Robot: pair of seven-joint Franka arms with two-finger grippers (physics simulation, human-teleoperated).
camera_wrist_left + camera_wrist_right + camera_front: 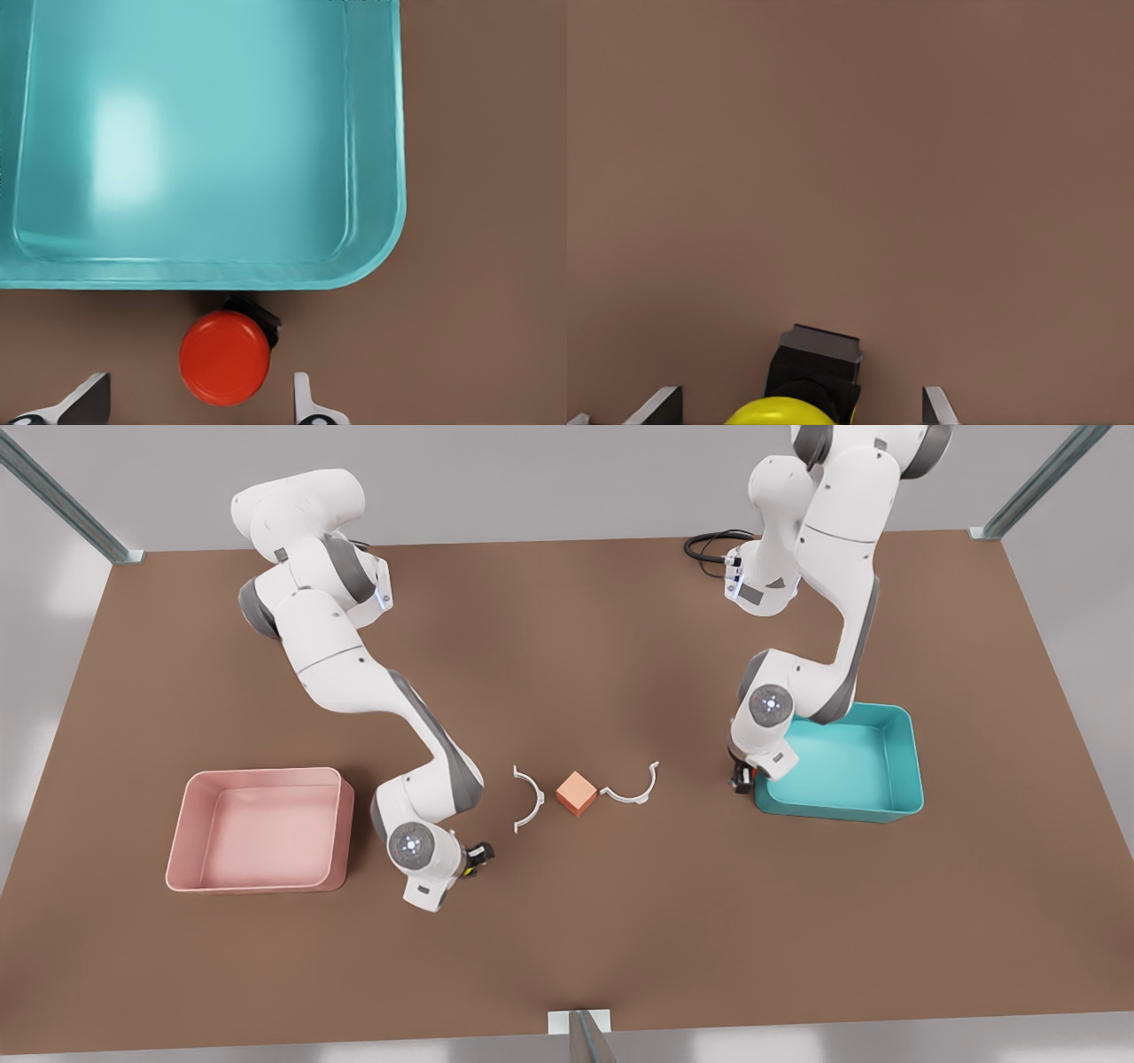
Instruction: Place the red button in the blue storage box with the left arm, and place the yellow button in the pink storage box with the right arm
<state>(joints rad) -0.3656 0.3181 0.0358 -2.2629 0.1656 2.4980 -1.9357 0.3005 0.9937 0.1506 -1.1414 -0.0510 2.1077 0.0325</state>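
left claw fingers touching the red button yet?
Apart. The left wrist view shows bare table between the red button and each of the left claw's fingers.

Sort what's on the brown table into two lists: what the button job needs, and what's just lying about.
Needed:
- small round red button, between the open left gripper's fingers
- small round yellow button, at the open right gripper
- teal plastic storage tray
- pale pink plastic storage tray

Lying about:
- orange-pink cube
- two white curved clips beside it

Ahead of the left pincer (199,403), the blue storage box (372,266) wall blocks; bare counter (850,159) lies ahead of the right pincer (802,412).
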